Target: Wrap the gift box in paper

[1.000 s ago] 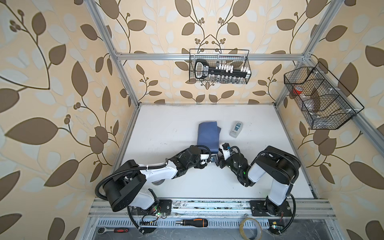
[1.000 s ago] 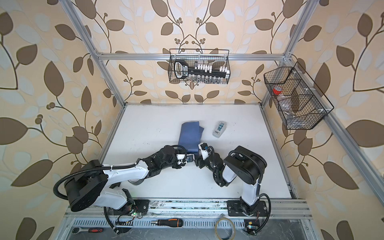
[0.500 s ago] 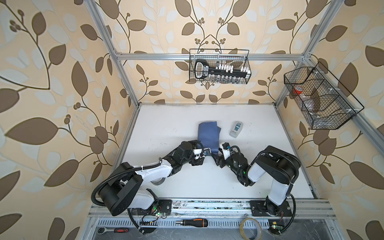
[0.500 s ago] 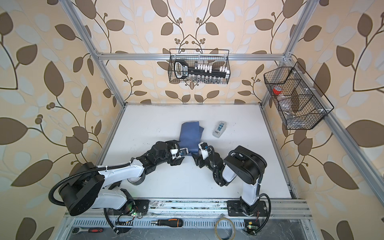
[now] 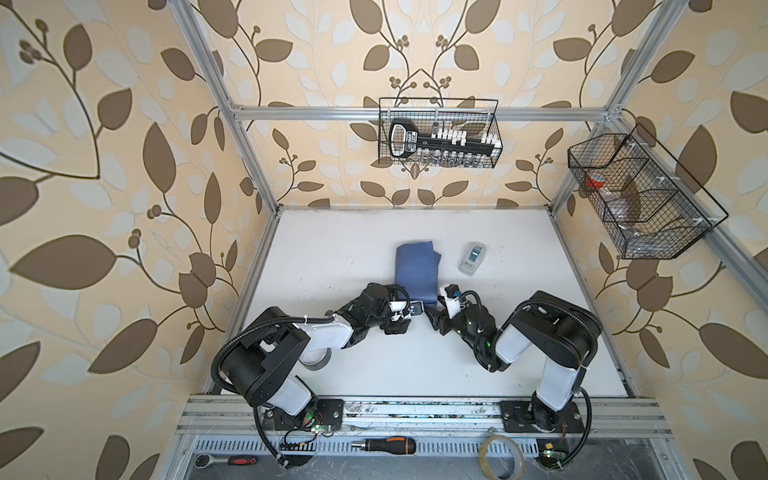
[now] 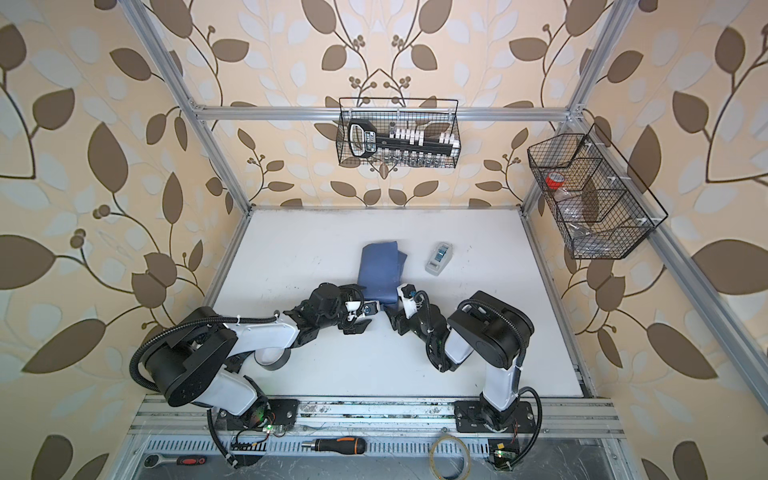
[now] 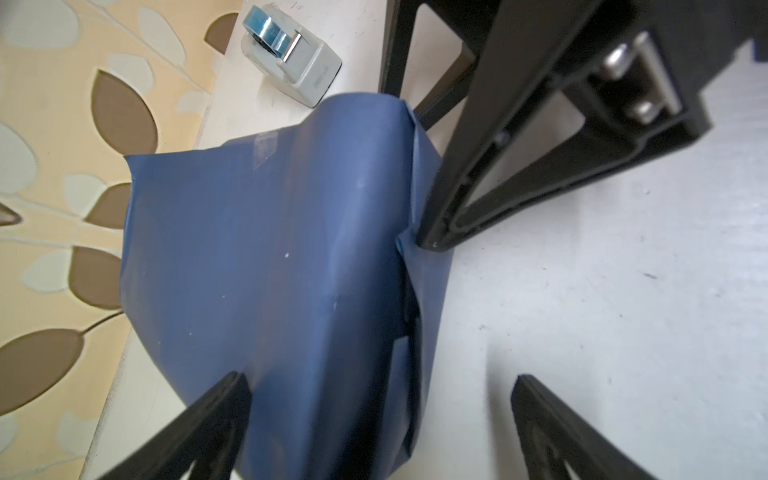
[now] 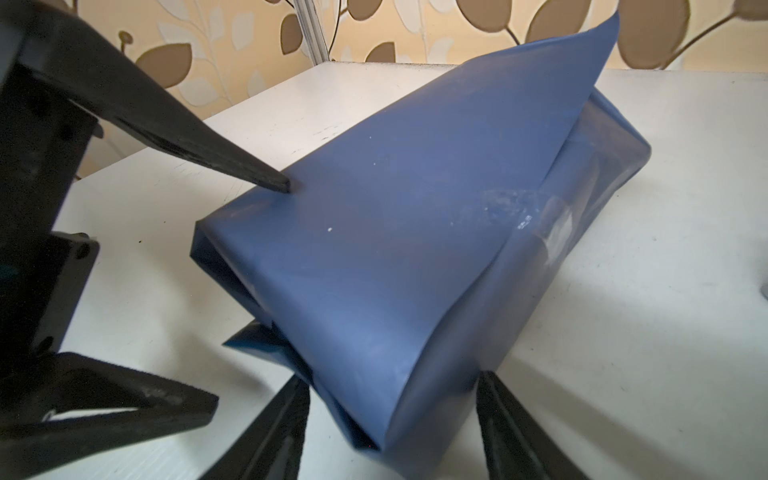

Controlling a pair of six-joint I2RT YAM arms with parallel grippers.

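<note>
Paper: dusky blue, folded into a parcel mid-counter. Gift box: inside it, hidden from me. Tape dispenser: at the parcel's 3 o'clock. Left fingers: spread wide, one tip on the parcel's top. Right fingers: straddling the parcel's 6 o'clock end. I cannot tell whether they are squeezing it.

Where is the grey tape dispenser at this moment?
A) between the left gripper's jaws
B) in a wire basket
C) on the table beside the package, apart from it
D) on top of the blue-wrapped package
C: in both top views the tape dispenser stands on the white table, with bare tabletop between it and the blue paper.
</note>
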